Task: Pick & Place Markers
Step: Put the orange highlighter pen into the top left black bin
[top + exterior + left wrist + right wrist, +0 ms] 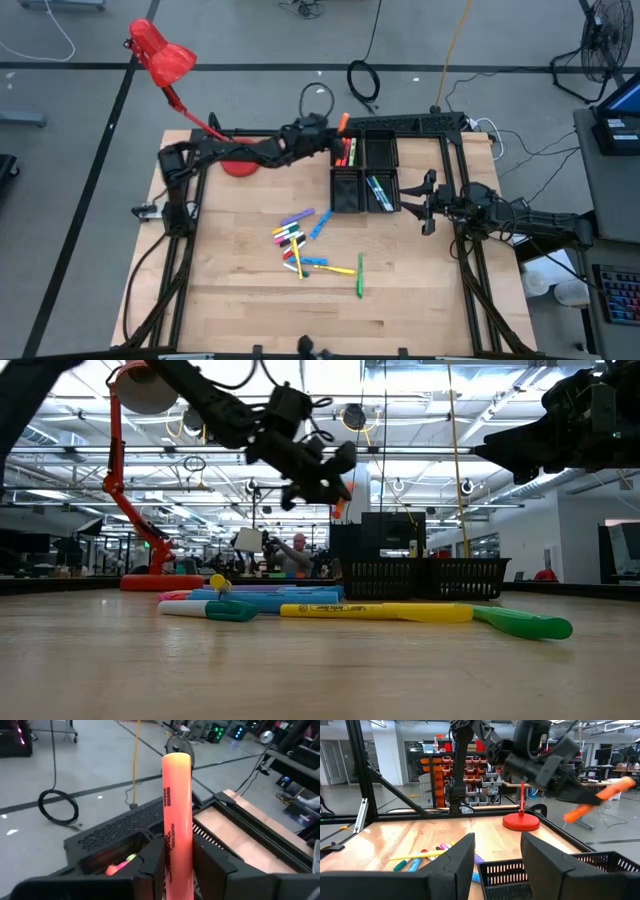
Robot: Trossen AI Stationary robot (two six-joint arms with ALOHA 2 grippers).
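High view: the left gripper [335, 135], at upper centre of frame, clamps an orange marker [343, 123] above the black tray [352, 190], seemingly poised for a drop. Loose markers [305, 245] wait mid-frame; the right gripper [420, 203] idles at right, jaws parted and empty.

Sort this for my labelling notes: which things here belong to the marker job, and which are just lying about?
Job: orange marker held in left gripper; loose coloured markers on wooden table; black compartment tray; right gripper, open, waiting beside tray.
Lying about: red desk lamp; black cable coil.
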